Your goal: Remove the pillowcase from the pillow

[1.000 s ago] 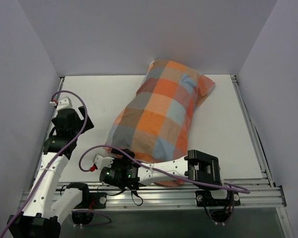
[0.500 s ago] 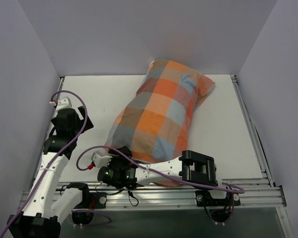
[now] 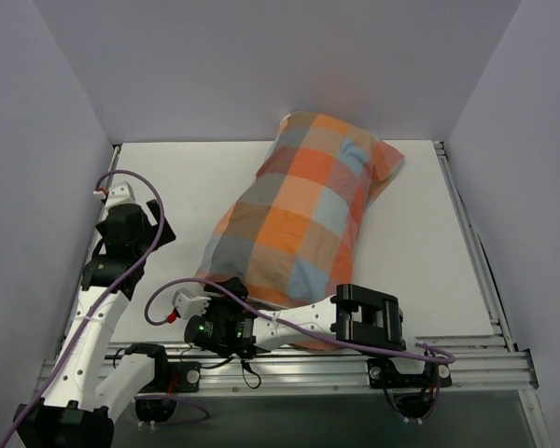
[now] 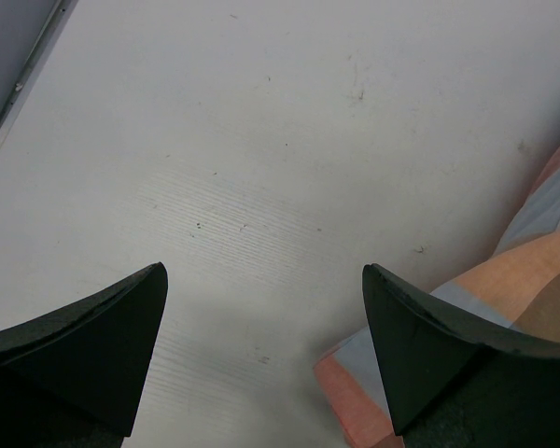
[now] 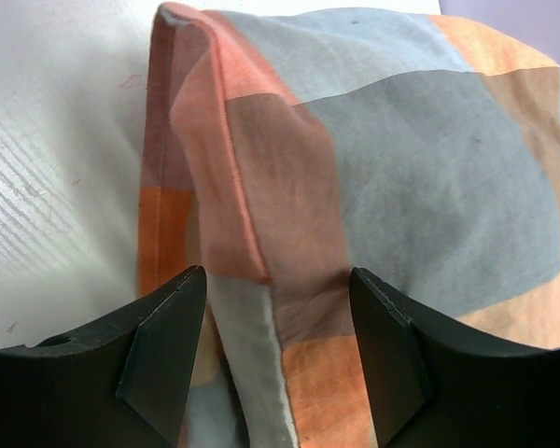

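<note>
The checked pillowcase point(image 3: 299, 215) lies plump and slanted across the table, from the back wall to the near edge. The pillow is hidden inside it. My right gripper point(image 3: 194, 301) is at the near left end of the pillowcase. In the right wrist view a raised fold of the pillowcase point(image 5: 401, 149) and its hemmed edge point(image 5: 247, 271) fill the gap in the right gripper point(image 5: 278, 280), with both fingers against the cloth. My left gripper point(image 3: 145, 229) hangs over the bare table to the left. In its own view the left gripper point(image 4: 261, 280) stands wide open, with a corner of the pillowcase point(image 4: 541, 271) beside its right finger.
White table point(image 3: 187, 187) enclosed by pale walls on three sides. A metal rail point(image 3: 467, 350) runs along the near edge and another along the right side. The right arm's forearm point(image 3: 364, 317) lies across the near end of the pillowcase.
The right arm has shifted slightly left along the near edge, and its jaws have narrowed around the fold of the pillowcase. The left arm has not moved.
</note>
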`<state>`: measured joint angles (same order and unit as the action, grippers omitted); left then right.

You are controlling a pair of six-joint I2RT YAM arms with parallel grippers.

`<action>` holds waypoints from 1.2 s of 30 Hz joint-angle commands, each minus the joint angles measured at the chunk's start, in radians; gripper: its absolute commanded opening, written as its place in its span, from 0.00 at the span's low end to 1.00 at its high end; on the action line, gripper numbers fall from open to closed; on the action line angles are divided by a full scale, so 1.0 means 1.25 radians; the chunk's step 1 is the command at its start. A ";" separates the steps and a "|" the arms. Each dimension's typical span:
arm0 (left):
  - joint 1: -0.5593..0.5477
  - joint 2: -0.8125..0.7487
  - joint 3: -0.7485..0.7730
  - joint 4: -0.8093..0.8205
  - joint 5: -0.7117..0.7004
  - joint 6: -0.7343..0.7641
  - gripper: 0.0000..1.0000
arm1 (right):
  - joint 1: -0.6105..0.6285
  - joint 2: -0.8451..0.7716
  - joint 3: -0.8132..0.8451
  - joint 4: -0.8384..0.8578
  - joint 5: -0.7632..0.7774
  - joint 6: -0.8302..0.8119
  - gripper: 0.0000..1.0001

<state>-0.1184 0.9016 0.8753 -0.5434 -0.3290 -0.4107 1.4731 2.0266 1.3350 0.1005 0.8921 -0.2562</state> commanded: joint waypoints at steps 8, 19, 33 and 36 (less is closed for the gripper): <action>0.004 0.000 0.016 0.015 0.014 0.007 0.94 | -0.022 0.027 -0.016 0.034 0.050 -0.005 0.41; 0.002 -0.008 0.012 0.029 0.058 0.009 0.94 | -0.038 -0.041 0.016 0.015 0.011 0.012 0.00; -0.012 -0.039 0.077 -0.066 0.173 -0.011 0.94 | -0.162 -0.189 0.075 -0.077 -0.263 0.166 0.00; -0.016 -0.057 0.092 -0.101 0.226 -0.021 0.94 | -0.199 -0.215 0.076 -0.077 -0.291 0.190 0.00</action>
<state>-0.1310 0.8627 0.9276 -0.6189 -0.1333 -0.4171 1.2606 1.8202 1.3972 0.0273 0.5915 -0.0818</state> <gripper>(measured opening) 0.941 0.002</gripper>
